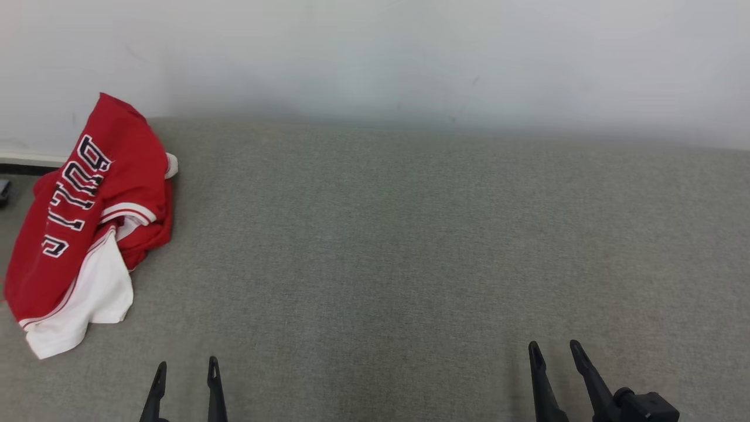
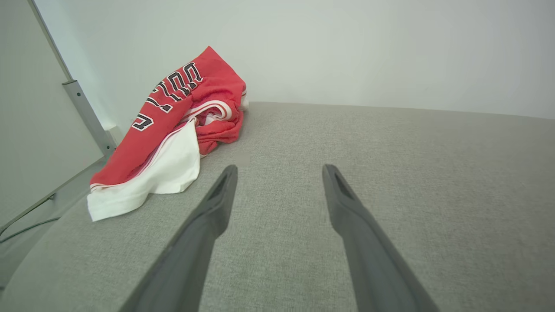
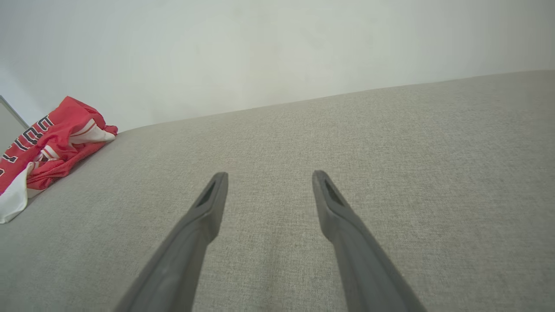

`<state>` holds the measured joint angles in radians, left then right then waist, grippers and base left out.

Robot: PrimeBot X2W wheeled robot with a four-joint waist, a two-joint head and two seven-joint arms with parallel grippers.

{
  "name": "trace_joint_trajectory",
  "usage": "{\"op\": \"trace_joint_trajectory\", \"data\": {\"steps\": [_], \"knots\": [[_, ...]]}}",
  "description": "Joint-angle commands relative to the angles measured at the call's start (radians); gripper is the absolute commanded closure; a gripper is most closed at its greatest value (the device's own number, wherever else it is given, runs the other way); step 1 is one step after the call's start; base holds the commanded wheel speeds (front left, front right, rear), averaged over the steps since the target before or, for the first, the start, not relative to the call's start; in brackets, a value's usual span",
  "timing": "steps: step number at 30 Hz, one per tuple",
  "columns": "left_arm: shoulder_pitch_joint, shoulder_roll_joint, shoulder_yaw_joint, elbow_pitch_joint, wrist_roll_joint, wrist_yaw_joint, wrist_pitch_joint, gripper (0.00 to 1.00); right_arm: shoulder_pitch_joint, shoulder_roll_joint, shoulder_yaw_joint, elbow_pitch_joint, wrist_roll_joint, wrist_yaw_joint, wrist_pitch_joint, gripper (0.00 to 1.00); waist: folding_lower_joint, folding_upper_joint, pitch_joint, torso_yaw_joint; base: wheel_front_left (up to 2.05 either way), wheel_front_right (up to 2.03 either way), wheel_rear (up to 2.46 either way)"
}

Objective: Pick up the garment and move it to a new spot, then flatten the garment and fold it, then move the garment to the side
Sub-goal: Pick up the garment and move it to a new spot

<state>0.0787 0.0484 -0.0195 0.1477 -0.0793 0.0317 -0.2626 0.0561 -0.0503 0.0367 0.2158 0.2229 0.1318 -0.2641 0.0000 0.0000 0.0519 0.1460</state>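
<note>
Bunched garment [image 1: 126, 176], lettering [image 1: 75, 190] partly hidden

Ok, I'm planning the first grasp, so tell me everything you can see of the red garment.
The garment is a red jersey-like top with white trim, a white panel at its near end and black, white-edged lettering. It looks like soft cloth, crumpled in a loose heap. It lies at the left edge of the grey upholstered surface, its far end raised before the pale wall. The left gripper and right gripper, both open, are apart from it.
</note>
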Motion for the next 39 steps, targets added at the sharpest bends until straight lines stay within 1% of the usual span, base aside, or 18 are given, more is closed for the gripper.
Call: {"op": "trace_joint_trajectory", "data": {"steps": [1, 15, 16, 24, 29, 39], "knots": [[0.008, 0.003, 0.004, 0.001, 0.005, 0.005, -0.004, 0.00, 0.011, 0.000, 0.004, 0.003, 0.004, -0.002, -0.001, 0.00, 0.0000, 0.0000, -0.007, 0.046, 0.00, 0.00, 0.00], [0.039, 0.004, 0.010, 0.007, 0.003, 0.015, -0.004, 0.00, 0.036, 0.000, 0.017, 0.011, 0.002, -0.002, -0.001, 0.00, 0.0000, 0.0000, -0.044, 0.230, 0.00, 0.00, 0.00], [0.044, 0.003, 0.012, 0.007, 0.004, 0.016, -0.004, 0.00, 0.039, 0.000, 0.018, 0.013, 0.002, -0.002, -0.001, 0.00, 0.0000, 0.0000, -0.047, 0.254, 0.00, 0.00, 0.00], [0.058, 0.003, 0.020, 0.010, -0.002, 0.018, -0.004, 0.00, 0.051, 0.000, 0.023, 0.012, 0.001, -0.002, -0.001, 0.00, 0.0000, 0.0000, -0.058, 0.338, 0.00, 0.00, 0.00], [0.064, 0.003, 0.036, -0.002, -0.009, 0.028, -0.004, 0.00, 0.035, 0.000, 0.036, 0.018, -0.009, -0.002, -0.001, 0.00, 0.0000, 0.0000, -0.054, 0.352, 0.00, 0.00, 0.00], [0.070, 0.003, 0.032, -0.014, -0.019, 0.046, -0.004, 0.00, 0.024, 0.000, 0.048, 0.029, -0.017, -0.002, -0.001, 0.00, 0.0000, 0.0000, -0.047, 0.356, 0.00, 0.00, 0.00]]}}
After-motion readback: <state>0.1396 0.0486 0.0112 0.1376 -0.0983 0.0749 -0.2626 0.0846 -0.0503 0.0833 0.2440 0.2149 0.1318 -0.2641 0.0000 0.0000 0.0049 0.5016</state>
